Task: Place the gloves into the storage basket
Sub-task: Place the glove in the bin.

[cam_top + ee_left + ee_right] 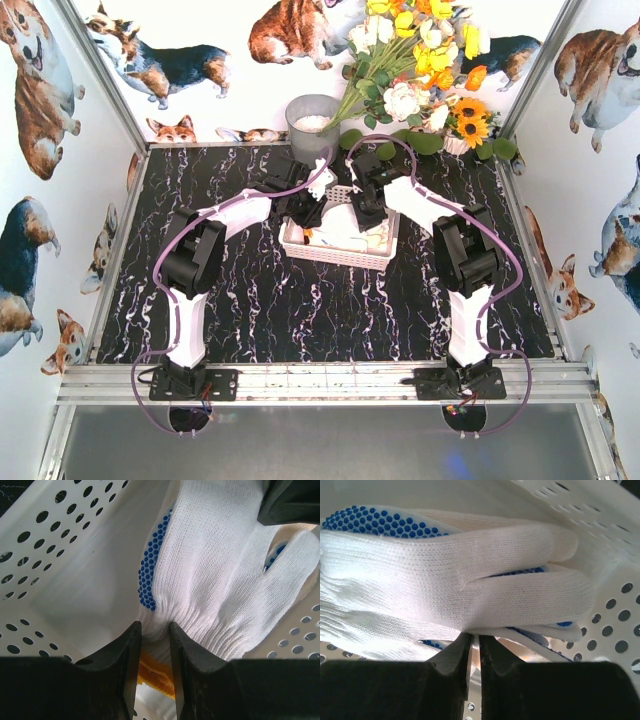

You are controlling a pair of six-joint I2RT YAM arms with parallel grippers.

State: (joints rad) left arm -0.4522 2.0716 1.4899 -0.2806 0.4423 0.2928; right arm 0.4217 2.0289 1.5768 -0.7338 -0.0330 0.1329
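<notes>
Gloves (470,575): cream-white knit w/ blue dots, lying inside storage basket (45,540).
L end effector (155,627): jaws narrow, pinching ribbed cuff of a dotted glove. Orange cuff edge shows in gap btwn fingers. Glove body fans away from tips over basket floor.
R end effector (475,640): jaws nearly together w/ thin white sliver in gap, can't tell if it's glove fabric. Glove fingers lie crosswise right at tips.
storage basket: white, perforated walls, mid-desk (250,310). Both arms reach in, L from left, R from right.
desk: black marble-look top.
grey bucket (312,125): just behind basket.
flowers (420,60): just right of bucket.
</notes>
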